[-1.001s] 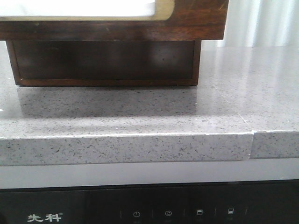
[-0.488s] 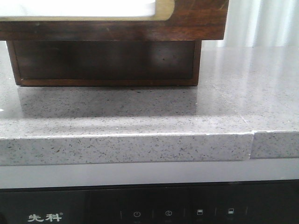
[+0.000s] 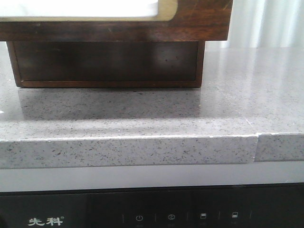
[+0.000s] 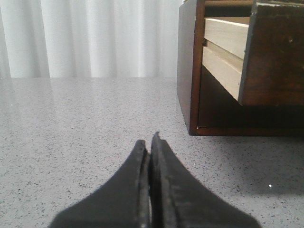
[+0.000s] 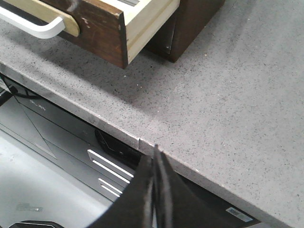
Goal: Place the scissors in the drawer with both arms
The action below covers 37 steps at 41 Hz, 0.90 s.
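Front view: the wide dark brown wooden drawer [image 3: 199,21] with its brass-coloured frame and white handle is standing pulled out, overhanging the speckled grey stone counter [image 3: 142,114]. Neither end effector is showing here, and the scissors are nowhere to be seen.

Left wrist view: the left end effector [image 4: 150,142] is sitting with its black fingers pressed together, holding nothing. The drawer [image 4: 273,52] is lying ahead and off to one side, its pale side wall exposed beyond the dark wooden cabinet [image 4: 189,66]. No scissors are appearing on the counter here.

Right wrist view: the right end effector [image 5: 156,153] is likewise pinched together and empty, hovering over the counter's front edge. The open drawer [image 5: 102,28] is lying ahead and to one side. Which arm is nearer to the scissors cannot be told, since they are showing in no view; they may already be lying inside the drawer, but its interior is hidden.
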Each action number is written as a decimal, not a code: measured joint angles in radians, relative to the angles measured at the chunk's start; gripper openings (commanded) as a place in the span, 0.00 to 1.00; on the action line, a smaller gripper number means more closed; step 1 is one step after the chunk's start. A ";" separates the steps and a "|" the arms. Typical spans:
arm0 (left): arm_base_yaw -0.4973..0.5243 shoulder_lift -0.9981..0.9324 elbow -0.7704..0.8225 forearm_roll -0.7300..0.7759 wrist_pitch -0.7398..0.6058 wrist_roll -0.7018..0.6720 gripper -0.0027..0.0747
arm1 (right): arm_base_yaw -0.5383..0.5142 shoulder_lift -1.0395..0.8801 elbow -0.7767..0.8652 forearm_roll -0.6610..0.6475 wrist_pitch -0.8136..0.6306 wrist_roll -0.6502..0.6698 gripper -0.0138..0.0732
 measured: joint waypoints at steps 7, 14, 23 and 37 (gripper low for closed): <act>0.000 0.000 0.000 0.000 -0.001 0.000 0.01 | -0.002 -0.008 0.008 -0.002 -0.002 0.000 0.09; 0.000 0.000 0.000 0.000 -0.001 0.000 0.01 | -0.126 -0.080 0.100 -0.008 -0.088 0.000 0.09; 0.000 0.000 0.000 0.000 -0.001 0.000 0.01 | -0.372 -0.266 0.368 -0.010 -0.336 0.000 0.09; 0.000 0.000 0.000 0.000 -0.001 0.000 0.01 | -0.529 -0.453 0.755 -0.010 -0.648 0.000 0.09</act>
